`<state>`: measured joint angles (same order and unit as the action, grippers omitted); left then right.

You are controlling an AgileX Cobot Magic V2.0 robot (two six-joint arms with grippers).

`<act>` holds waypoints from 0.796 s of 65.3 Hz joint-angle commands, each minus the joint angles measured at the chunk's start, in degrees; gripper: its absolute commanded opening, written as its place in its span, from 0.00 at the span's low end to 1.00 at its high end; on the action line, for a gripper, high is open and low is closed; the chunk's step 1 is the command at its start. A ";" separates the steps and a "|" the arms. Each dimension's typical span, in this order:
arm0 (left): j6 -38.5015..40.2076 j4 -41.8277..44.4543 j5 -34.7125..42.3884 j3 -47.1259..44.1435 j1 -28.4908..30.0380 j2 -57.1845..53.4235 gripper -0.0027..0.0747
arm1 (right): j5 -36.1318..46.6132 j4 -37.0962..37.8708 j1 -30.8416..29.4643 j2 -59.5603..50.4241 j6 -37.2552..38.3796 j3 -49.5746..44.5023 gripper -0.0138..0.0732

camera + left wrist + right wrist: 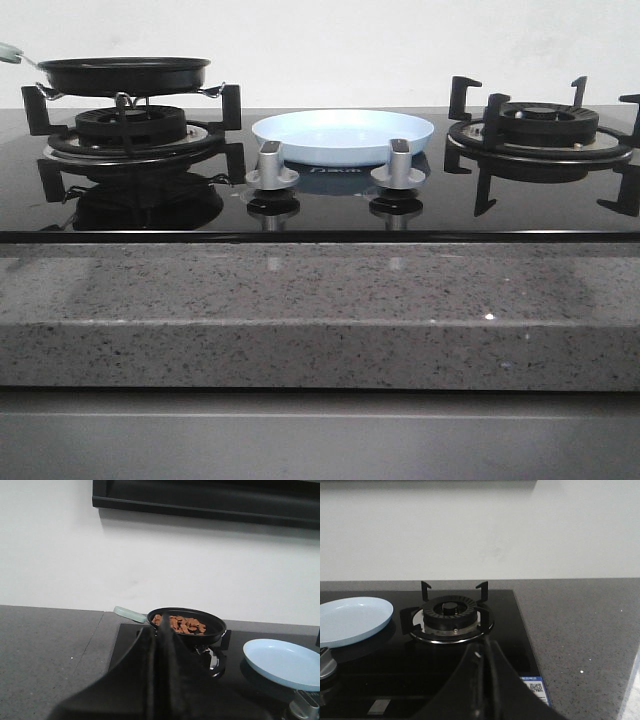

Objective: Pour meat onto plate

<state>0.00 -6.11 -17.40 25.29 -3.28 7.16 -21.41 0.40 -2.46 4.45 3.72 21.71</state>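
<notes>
We log a black glass gas hob (pixel 320 205) set into a speckled grey stone counter (pixel 320 315), white wall behind. On the hob's left burner (pixel 130 125) sits a round black frying pan (pixel 124 72) with a pale green handle (pixel 129 614) pointing away to the left. In the left wrist view we see the meat (pixel 180 623), a low heap of small reddish-brown chopped pieces, lying inside the pan; from the front its rim hides them.

The round, shallow, pale-blue glossy plate (pixel 343 135) rests flat on the glass at the middle of the hob, between the two burners and just behind two silver control knobs (pixel 272 166). It holds nothing we can see. The right burner (pixel 540 125), with its black cast-iron grate, stands bare.

Neither arm shows in the front view. The left gripper (pixel 160 630) appears in its own wrist view as dark fingers pressed together, gripping nothing, with the pan beyond. The right gripper (pixel 485 655) likewise shows its fingers clenched on nothing, with the right burner beyond and the plate off to one side.
</notes>
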 commanded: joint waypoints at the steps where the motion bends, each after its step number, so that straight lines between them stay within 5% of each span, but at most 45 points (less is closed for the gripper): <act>1: 0.40 0.22 -2.04 7.02 0.05 5.82 0.01 | -2.47 0.32 -0.32 5.50 -0.22 7.63 0.08; 21: 0.40 0.33 -11.62 17.10 0.05 19.69 0.01 | -14.67 0.16 -0.32 22.44 -0.28 19.27 0.08; 52: 0.40 -0.12 -11.25 17.10 0.05 25.10 0.01 | -14.38 -0.78 -0.22 30.39 -1.83 19.39 0.08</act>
<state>0.00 -5.65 -33.05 40.34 -3.28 31.52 -39.10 -0.31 -2.46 34.41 2.57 39.14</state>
